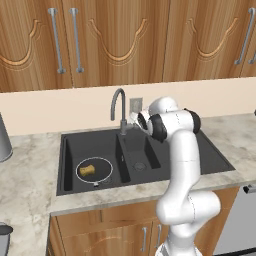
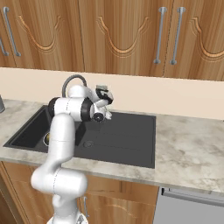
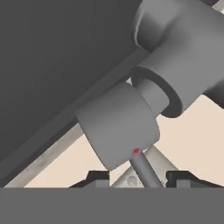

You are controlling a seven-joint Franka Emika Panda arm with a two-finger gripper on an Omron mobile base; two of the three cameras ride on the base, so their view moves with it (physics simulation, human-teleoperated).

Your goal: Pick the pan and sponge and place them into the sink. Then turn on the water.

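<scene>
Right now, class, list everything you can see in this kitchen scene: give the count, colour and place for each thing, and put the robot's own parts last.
pan: one, dark with light rim, in the left basin of the sink
sponge: one, yellow-tan, lying in the pan
sink: one, matte black, set into the counter
faucet: one, grey, curved, behind the sink
faucet lever: one, grey, between the hand's tips
counter: one, pale marble
cabinets: several, brown wood, above and below
arm: one, white
hand: one, dark tips either side of the lever
</scene>
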